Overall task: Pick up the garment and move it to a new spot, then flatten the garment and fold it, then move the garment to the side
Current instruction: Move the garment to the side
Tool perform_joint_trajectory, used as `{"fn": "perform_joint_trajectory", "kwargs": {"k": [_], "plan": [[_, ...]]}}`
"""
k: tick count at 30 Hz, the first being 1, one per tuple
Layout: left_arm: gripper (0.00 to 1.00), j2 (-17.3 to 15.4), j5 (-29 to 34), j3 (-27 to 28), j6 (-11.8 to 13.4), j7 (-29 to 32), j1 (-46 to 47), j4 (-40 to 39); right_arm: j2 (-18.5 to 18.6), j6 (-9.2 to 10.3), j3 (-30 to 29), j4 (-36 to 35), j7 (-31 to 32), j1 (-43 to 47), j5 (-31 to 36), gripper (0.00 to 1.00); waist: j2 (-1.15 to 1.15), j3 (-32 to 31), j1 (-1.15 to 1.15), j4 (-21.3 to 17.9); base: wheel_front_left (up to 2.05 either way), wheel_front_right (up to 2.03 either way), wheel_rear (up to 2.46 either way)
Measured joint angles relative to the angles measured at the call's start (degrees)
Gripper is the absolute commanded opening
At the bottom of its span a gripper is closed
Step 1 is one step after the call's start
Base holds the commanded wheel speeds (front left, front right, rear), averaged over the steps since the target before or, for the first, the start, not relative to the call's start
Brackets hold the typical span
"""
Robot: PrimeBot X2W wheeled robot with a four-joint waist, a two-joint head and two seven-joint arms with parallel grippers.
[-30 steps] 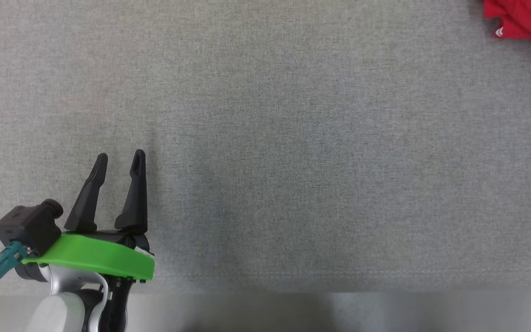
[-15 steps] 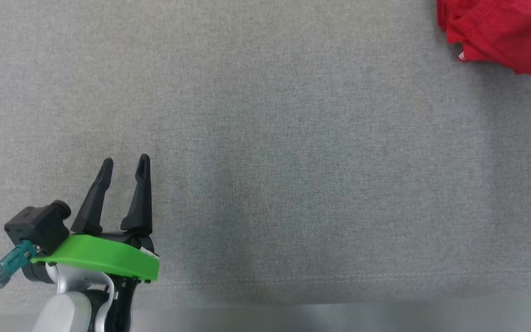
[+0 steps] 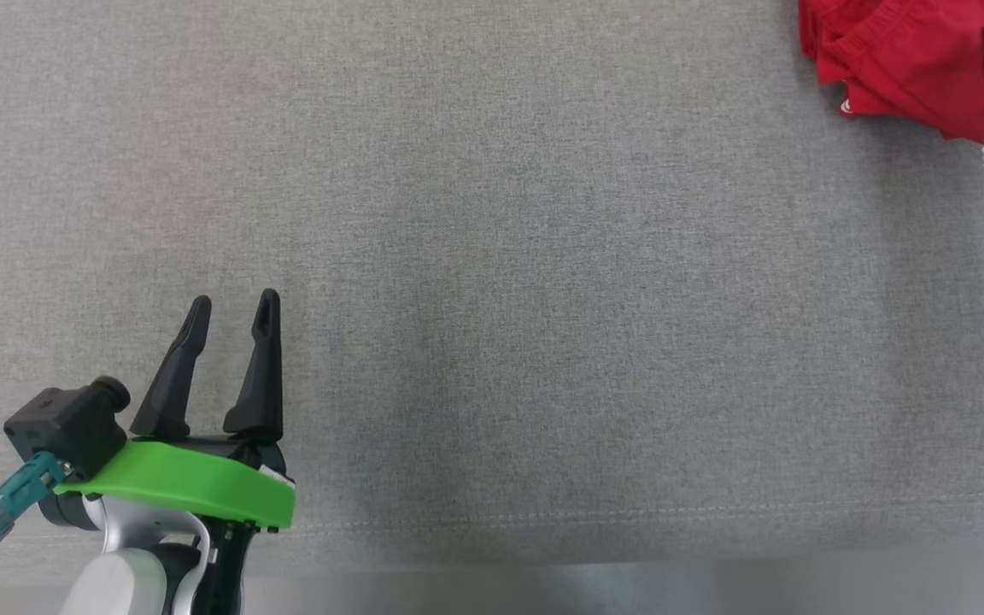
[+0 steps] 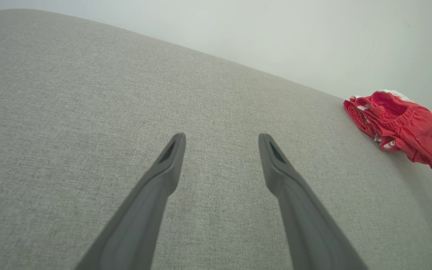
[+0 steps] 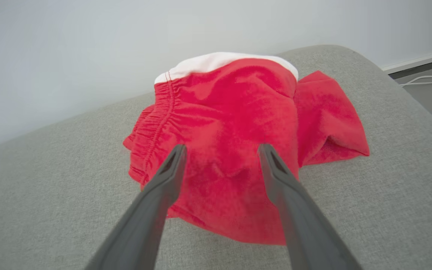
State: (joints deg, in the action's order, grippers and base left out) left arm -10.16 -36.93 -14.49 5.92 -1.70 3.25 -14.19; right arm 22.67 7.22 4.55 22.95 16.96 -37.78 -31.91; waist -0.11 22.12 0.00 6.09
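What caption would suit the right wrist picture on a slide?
Open right gripper poised just above a crumpled red garment on a grey fabric surface.

We count one garment (image 3: 893, 51), red with a white band, in the upper right corner of the head view. We count two grippers: the left gripper (image 3: 234, 297) at the lower left of that view, and the right gripper (image 5: 221, 148) rising from the bottom of its own wrist view. Each has two dark fingers (image 4: 156, 195), so four in all. One grey fabric surface (image 3: 543, 256) lies beneath everything. On the left wrist we count one green cover (image 3: 193, 483), one black camera block (image 3: 65, 423) and one teal plug (image 3: 22, 489). At the upper right of the right wrist view we see thin white cable (image 5: 426, 77); we cannot tell how many strands.
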Motion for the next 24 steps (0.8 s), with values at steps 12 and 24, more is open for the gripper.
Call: {"fn": "perform_joint_trajectory", "kwargs": {"k": [12,24], "plan": [[1.00,0.00,0.54,-1.16,0.00,1.51,0.02,-1.60,1.93,0.01,-6.64,3.35,-3.15,-4.08,0.99,1.00,0.00,2.62,0.00,1.53,0.00,0.00,0.00],[1.00,-0.18,2.00,-2.16,0.14,2.24,0.23,-3.01,0.46,0.01,-8.10,10.83,-7.45,-5.10,3.74,1.00,0.00,5.65,0.00,4.28,0.00,0.00,0.00]]}}
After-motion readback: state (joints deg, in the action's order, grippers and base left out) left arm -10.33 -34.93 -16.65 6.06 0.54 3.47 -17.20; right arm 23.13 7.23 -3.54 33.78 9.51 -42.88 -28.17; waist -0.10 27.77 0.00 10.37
